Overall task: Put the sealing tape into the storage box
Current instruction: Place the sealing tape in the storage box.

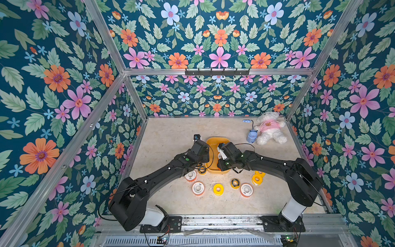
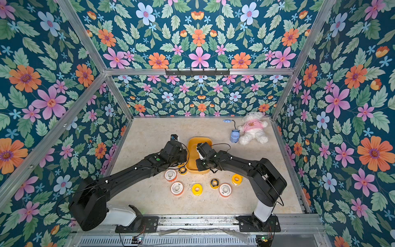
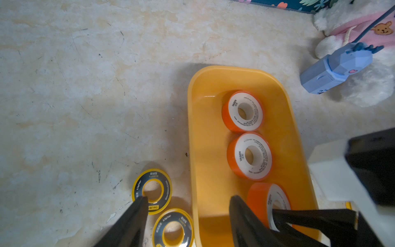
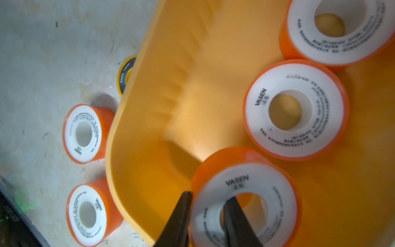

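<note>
Right claw (image 4: 210, 197) pinching orange-rimmed roll (image 4: 245, 181) wall, inside storage box (image 4: 171, 85)

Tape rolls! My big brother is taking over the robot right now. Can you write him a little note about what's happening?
Right gripper: shut on a white-and-orange roll, one finger through its hole, at the near end of the storage box.
Left gripper: open, empty, hanging over the box's side wall by two black-and-yellow rings.
Done: two white-and-orange rolls lie flat in the box.
Left: let go of the held one, then collect three loose white-and-orange rolls, the yellow rolls and the rings from the table.
</note>
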Tool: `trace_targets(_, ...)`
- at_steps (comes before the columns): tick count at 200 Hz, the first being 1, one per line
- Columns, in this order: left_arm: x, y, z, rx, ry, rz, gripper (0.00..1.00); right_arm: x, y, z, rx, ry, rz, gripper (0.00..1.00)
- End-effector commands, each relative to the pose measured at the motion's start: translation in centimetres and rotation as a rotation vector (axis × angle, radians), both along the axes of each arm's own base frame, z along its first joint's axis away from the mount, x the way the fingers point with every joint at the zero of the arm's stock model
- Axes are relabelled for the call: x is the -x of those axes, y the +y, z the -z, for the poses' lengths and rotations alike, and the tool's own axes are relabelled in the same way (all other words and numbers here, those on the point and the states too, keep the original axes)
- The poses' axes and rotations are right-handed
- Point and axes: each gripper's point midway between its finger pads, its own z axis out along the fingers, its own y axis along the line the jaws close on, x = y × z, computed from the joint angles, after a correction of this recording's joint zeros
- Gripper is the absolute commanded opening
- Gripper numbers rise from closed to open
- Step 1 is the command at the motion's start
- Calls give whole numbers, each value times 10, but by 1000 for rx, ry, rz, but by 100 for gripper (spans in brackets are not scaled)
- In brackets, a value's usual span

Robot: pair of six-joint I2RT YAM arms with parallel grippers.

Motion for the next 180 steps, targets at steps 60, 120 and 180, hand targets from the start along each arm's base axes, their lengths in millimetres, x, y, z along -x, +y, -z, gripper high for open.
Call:
trace_targets(60,-1,2,0,-8,-2,-7,66,-2,-6,8,51,-7,9,26)
trace_targets(120,-1,2,-1,-10,-4,-8,66,-3,-8,12,72,-2,15,30)
trace_targets(180,0,3,0,-16,-4,-10,67,-4,-11,16,92,1,22,37)
